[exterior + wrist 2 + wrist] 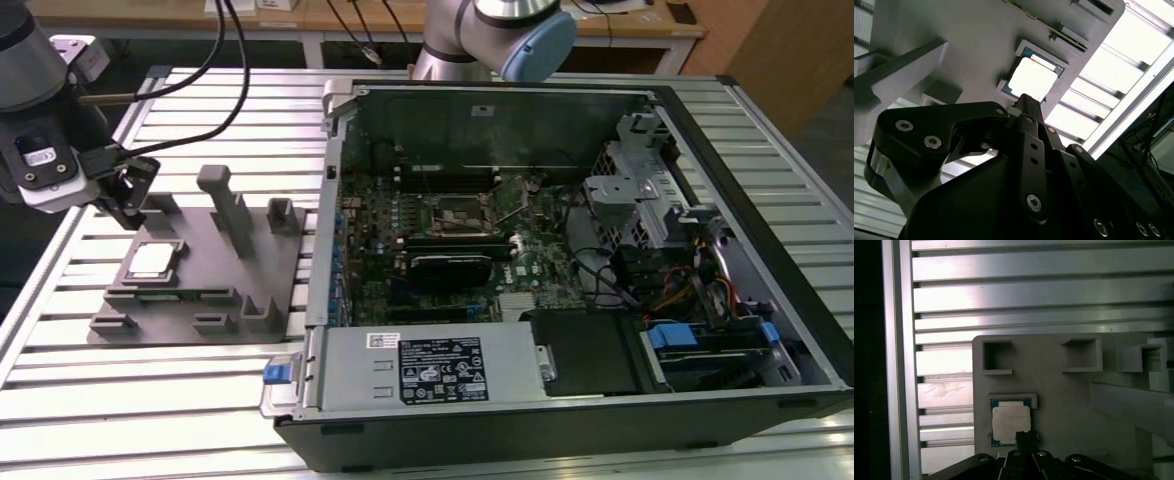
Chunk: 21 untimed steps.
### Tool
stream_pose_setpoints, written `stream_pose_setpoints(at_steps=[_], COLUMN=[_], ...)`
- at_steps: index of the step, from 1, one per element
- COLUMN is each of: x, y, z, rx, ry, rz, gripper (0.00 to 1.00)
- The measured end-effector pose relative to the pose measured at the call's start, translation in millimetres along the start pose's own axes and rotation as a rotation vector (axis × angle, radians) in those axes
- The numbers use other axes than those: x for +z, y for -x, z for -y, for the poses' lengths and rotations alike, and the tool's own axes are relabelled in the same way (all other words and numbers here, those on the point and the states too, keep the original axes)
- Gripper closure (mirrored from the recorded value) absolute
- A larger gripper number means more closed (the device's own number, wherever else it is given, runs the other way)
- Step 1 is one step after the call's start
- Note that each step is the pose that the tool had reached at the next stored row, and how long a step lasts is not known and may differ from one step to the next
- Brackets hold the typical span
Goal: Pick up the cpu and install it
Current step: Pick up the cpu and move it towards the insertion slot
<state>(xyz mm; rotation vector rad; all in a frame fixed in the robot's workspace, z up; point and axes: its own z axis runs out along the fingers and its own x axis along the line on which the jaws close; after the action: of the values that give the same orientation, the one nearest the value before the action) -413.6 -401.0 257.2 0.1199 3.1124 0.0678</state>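
The cpu (151, 261) lies flat in a square recess of a grey fixture plate (220, 275), on the slatted table at the exterior view's left. Its silver top shows in both wrist views (1034, 78) (1010, 421). My gripper (130, 210) hangs just above the plate, a little behind the cpu and apart from it. Its black fingers (1025, 100) (1025, 436) meet at one narrow tip with nothing between them. The open motherboard socket (461, 210) sits in the middle of the board inside the computer case.
The open computer case (561, 280) lies on its side at the exterior view's right, with a power supply (427, 365) at its front. Upright grey posts (224, 205) stand on the fixture plate beside the cpu. Cables (234, 60) run behind my arm.
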Motion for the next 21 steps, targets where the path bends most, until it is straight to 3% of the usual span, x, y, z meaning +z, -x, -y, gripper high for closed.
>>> stream_pose_setpoints(at_steps=[21], x=[11.4], y=[-1.5], z=[3.2], rx=[0.000], ry=[0.0000], rz=[0.0000], gripper=[0.89])
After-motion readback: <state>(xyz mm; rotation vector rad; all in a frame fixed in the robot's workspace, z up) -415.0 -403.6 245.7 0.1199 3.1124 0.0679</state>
